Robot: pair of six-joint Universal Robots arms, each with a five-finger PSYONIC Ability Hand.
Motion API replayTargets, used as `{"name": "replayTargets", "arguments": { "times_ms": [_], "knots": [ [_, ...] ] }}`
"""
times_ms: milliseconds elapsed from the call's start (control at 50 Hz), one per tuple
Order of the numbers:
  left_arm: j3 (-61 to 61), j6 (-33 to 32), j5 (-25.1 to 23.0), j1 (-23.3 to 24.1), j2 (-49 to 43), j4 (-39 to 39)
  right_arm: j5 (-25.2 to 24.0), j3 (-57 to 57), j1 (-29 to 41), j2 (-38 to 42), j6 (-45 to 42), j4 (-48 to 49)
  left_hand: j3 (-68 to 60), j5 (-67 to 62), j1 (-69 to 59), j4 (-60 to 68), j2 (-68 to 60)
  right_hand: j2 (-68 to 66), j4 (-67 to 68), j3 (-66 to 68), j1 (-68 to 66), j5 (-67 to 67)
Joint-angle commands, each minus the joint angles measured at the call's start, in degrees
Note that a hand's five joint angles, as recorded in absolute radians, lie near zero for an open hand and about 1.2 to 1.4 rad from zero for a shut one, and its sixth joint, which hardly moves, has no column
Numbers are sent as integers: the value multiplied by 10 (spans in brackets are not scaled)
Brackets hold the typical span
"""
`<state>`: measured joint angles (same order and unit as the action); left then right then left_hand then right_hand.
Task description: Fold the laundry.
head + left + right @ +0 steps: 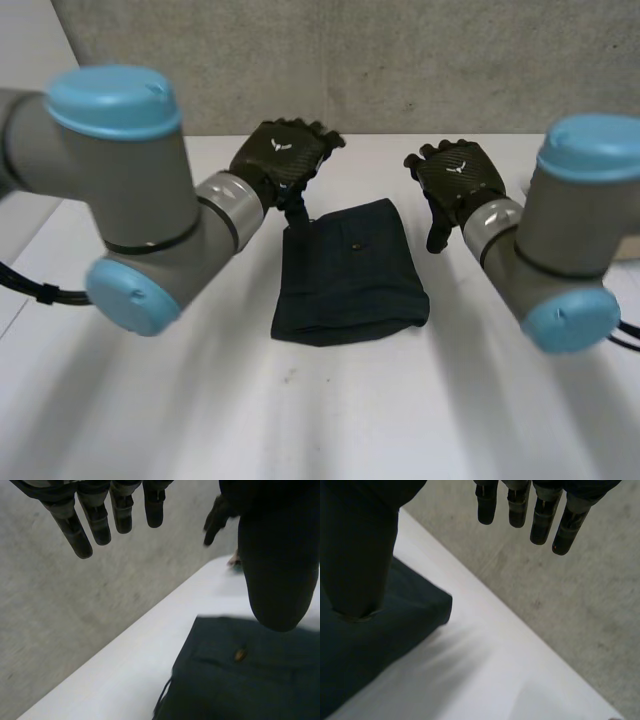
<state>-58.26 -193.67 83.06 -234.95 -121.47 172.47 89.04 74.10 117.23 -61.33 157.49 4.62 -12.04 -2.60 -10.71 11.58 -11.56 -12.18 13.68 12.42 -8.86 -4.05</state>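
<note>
Dark folded cloth (348, 272) on table (330, 410) btwn L hand (283, 152) & R hand (458, 178), fingers (100, 527) straight, gripping nothing.

Surface: I see a white table (330, 400) | Load: one dark folded garment (345, 275) lying flat on it, toward the table's far edge, about midway between its left and right sides | Detail: a small button (240, 654) faces up on the top layer | Lie: its sides sit slightly skewed to the far edge.
</note>
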Motion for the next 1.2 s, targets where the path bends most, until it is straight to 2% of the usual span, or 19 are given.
{"name": "replayTargets", "arguments": {
  "times_ms": [20, 100, 160, 380, 440, 540, 820, 840, 860, 920, 960, 1060, 1120, 1200],
  "knots": [
    [-7, 42, -134, -52, 57, -83, 7, 176, 63, -58, 2, 122, 18, 24, 5, -14, 13, 22, -37, -24, -11, 40],
    [-7, 58, -182, -74, 67, -113, 5, 212, 85, -53, 1, 130, 17, 22, 3, -12, 12, 22, -37, -24, -11, 40],
    [-7, 61, -192, -75, 68, -114, 8, 212, 99, -14, -1, 135, 15, 20, 2, -10, 10, 22, -37, -24, -11, 40],
    [-11, 63, -192, -73, 67, -113, 9, 164, 100, 81, -16, 219, 12, 17, -2, -7, 7, -9, -6, 7, -42, 10],
    [-11, 63, -192, -73, 66, -113, 9, 149, 100, 93, -24, 222, 12, 17, -2, -7, 7, -43, 28, 40, -76, -24],
    [-12, 64, -192, -73, 65, -113, 6, 125, 99, 106, -41, 224, 12, 17, -2, -7, 7, -199, 184, 197, -232, -180],
    [-25, 65, -192, -75, 68, -99, 3, 48, 99, 162, -43, 210, 12, 17, -2, -7, 7, -230, 215, 227, -263, -211],
    [-26, 65, -193, -75, 68, -99, 3, 47, 99, 162, -43, 210, 12, 17, -2, -7, 7, -261, 246, 259, -294, -243],
    [-26, 65, -193, -74, 68, -98, 3, 45, 99, 162, -41, 211, 12, 17, -2, -7, 7, -395, 380, 392, -428, -376],
    [-26, 65, -193, -74, 68, -95, 3, 31, 97, 164, -40, 210, 12, 17, -2, -7, 7, -677, 662, 675, -710, -658],
    [-26, 65, -192, -75, 68, -92, 3, 22, 93, 166, -41, 210, 12, 17, -2, -7, 7, -678, 663, 676, -711, -660],
    [-27, 66, -192, -74, 69, -90, 2, 4, 59, 159, -45, 190, 12, 17, -2, -7, 7, -678, 663, 676, -711, -660],
    [-28, 66, -192, -73, 69, -90, -5, -2, 15, 155, -57, 170, 13, 19, 0, -9, 8, -678, 663, 676, -711, -660],
    [-29, 71, -192, -72, 75, -90, -58, 1, -62, 138, -93, 146, 12, 17, -2, -7, 7, -678, 663, 676, -711, -660]
  ]
}}
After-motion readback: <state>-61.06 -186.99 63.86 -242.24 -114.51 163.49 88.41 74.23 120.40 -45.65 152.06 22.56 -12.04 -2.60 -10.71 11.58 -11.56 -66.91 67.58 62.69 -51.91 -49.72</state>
